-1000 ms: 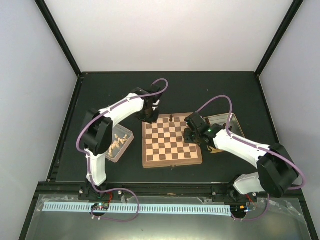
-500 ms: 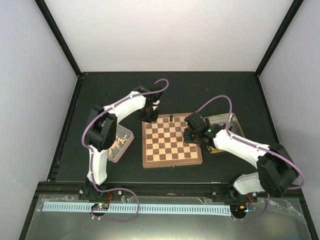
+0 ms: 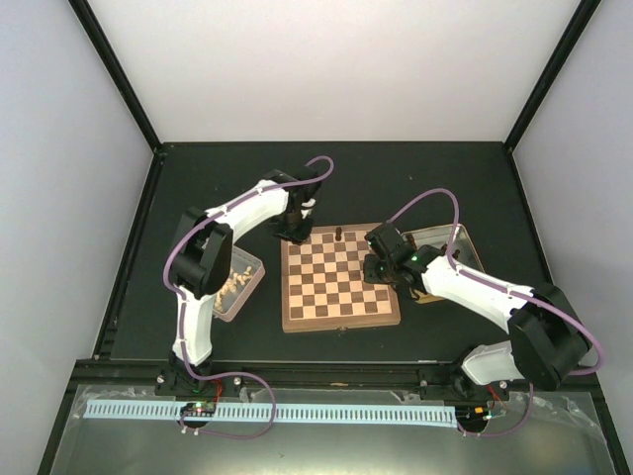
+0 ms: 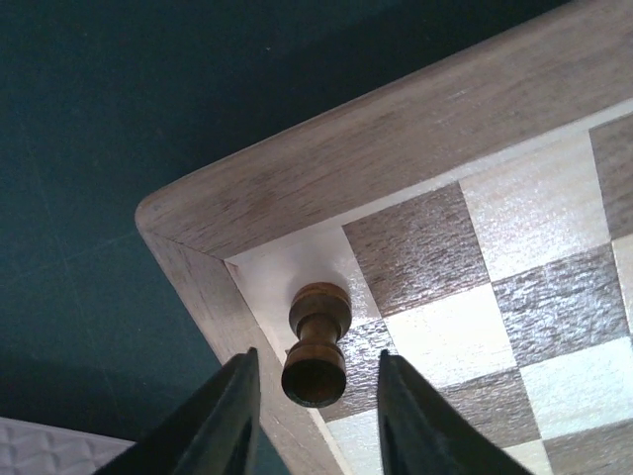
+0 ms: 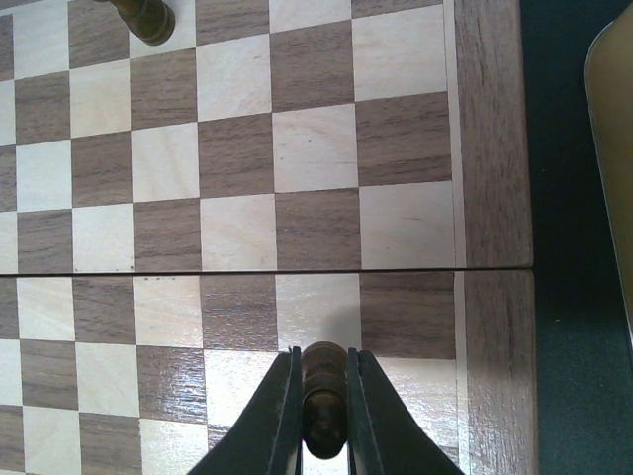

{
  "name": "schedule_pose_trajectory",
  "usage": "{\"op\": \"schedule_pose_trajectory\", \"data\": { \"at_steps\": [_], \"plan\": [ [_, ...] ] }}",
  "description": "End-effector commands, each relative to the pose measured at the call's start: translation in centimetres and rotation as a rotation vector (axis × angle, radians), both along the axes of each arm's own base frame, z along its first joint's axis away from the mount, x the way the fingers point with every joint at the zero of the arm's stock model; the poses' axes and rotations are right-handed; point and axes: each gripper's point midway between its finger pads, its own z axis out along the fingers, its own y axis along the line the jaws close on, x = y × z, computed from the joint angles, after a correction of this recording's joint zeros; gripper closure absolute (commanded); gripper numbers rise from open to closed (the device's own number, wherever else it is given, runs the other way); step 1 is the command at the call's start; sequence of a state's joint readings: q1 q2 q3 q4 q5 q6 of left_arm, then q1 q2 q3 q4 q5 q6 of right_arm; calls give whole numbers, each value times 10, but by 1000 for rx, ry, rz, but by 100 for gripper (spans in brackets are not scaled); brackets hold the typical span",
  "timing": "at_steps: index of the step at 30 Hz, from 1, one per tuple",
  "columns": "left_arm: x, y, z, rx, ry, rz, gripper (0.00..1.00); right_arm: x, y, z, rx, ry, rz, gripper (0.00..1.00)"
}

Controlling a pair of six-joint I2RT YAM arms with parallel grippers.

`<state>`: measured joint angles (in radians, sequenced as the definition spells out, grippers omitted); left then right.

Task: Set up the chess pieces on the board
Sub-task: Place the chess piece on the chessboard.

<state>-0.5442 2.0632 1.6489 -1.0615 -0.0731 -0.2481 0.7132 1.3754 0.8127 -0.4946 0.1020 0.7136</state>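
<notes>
**Work surface.** Black, matt table (image 3: 198, 183), with black rails along its far and side edges. Three items rest directly on it.

- **Centre:** a square wooden chessboard (image 3: 341, 324) with a brown frame lies flat, its sides roughly parallel to the table's edges.
- **Left:** a clear plastic tub (image 3: 253, 265) stands just beside the chessboard's left side, turned at an angle, and holds pale cream pieces (image 3: 231, 285).
- **Right:** a shallow metal tray (image 3: 461, 237), only partly visible, lies just beside the chessboard's right side. The right wrist view shows a strip of bare table between the two.
</notes>
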Motion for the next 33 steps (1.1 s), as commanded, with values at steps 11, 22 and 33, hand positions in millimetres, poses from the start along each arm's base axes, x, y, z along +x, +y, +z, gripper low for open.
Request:
{"op": "schedule_pose_trajectory", "data": {
  "at_steps": [11,22,33],
  "plan": [
    [-1,0,75,-129,-181,16,49,21,10,19,-98,-87,52,97],
    [-18,19,145,-260,-390,60,46,28,14,-2,-269,-58,82,85],
    [-19,27,170,-312,-467,56,43,21,19,-8,-235,-1,76,69]
  ]
}}
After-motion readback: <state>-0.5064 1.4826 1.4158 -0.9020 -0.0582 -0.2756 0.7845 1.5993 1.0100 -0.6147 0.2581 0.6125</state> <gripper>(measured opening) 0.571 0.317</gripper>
